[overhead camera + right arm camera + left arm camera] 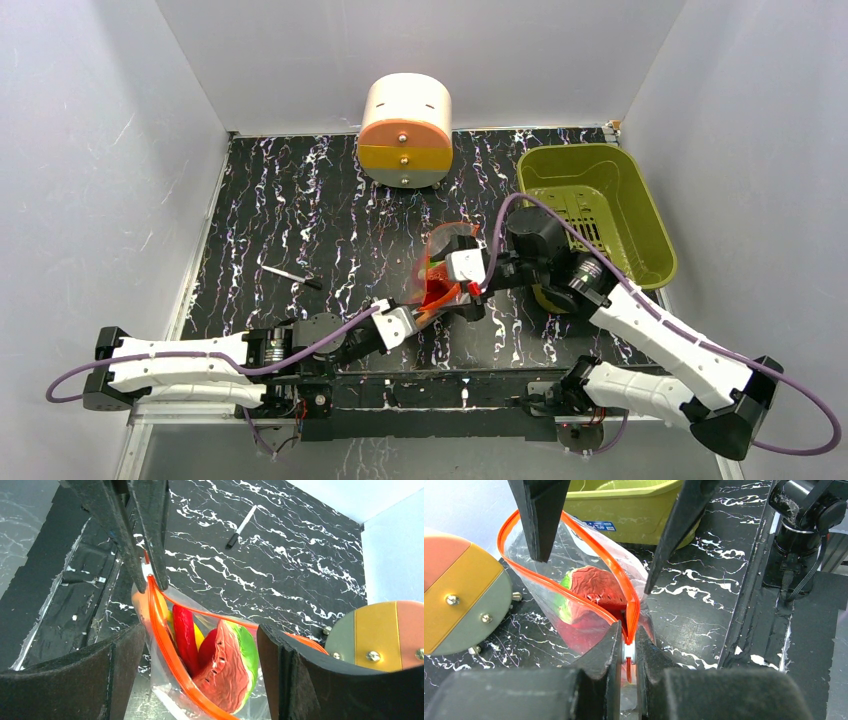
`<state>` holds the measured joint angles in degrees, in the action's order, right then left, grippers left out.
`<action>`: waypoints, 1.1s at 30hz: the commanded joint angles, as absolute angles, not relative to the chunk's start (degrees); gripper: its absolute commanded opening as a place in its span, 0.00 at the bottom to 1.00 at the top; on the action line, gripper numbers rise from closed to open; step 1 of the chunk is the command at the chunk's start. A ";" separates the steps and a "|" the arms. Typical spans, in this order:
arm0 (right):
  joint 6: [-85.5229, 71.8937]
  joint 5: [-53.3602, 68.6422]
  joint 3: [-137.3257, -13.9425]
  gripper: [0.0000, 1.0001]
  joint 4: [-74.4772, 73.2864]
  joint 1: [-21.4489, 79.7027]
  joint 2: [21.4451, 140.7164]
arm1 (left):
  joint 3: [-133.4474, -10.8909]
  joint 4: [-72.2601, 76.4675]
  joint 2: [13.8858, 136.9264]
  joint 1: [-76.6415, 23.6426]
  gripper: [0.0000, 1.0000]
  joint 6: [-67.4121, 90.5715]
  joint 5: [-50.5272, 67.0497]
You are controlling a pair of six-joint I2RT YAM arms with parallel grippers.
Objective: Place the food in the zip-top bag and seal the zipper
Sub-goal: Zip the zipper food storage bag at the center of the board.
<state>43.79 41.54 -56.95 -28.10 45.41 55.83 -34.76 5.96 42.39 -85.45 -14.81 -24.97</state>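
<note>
The zip-top bag [447, 268] stands mid-table with its mouth gaping. Its orange-red zipper [637, 605] runs round the mouth. My left gripper [628, 639] is shut on the white slider [628, 653] at the bag's near end. My right gripper [200, 635] is open, one finger [292, 675] on each side of the mouth, touching nothing I can see. The food lies inside the bag: a red chili [184, 627], a yellow banana [199, 636] and a red slice with a green rind [232, 667]. The other pieces are hidden.
An olive-green bin [640, 215] stands at the back right, close behind the right arm. A round cream, orange and yellow container [405, 125] sits at the back centre. A black-capped marker [290, 273] lies on the table to the left.
</note>
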 commanded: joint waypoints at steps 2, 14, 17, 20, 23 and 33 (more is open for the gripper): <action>46.65 37.56 -59.22 0.80 -24.50 50.17 55.81 | -37.04 6.76 40.66 -85.59 0.00 -14.83 -24.77; 49.79 32.42 -59.90 0.74 -27.32 54.39 59.76 | -36.97 6.49 40.34 -85.56 0.00 -14.38 -24.92; 49.13 29.74 -59.36 0.70 -27.29 54.38 59.65 | -37.16 6.21 40.25 -85.56 0.00 -14.23 -25.31; 49.13 29.74 -58.82 0.70 -27.29 54.48 60.17 | -37.56 6.06 40.34 -85.61 0.00 -14.16 -25.24; 49.13 29.74 -59.04 0.70 -27.29 54.48 61.41 | -37.98 6.32 40.24 -85.56 0.00 -13.83 -25.56; 49.13 29.74 -57.85 0.70 -27.29 54.49 61.00 | -38.27 5.99 40.02 -85.55 0.00 -13.25 -27.28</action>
<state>48.12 30.04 -56.97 -28.82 54.26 62.19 -35.24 4.82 41.41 -85.45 -13.69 -26.04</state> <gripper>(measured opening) 0.698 0.071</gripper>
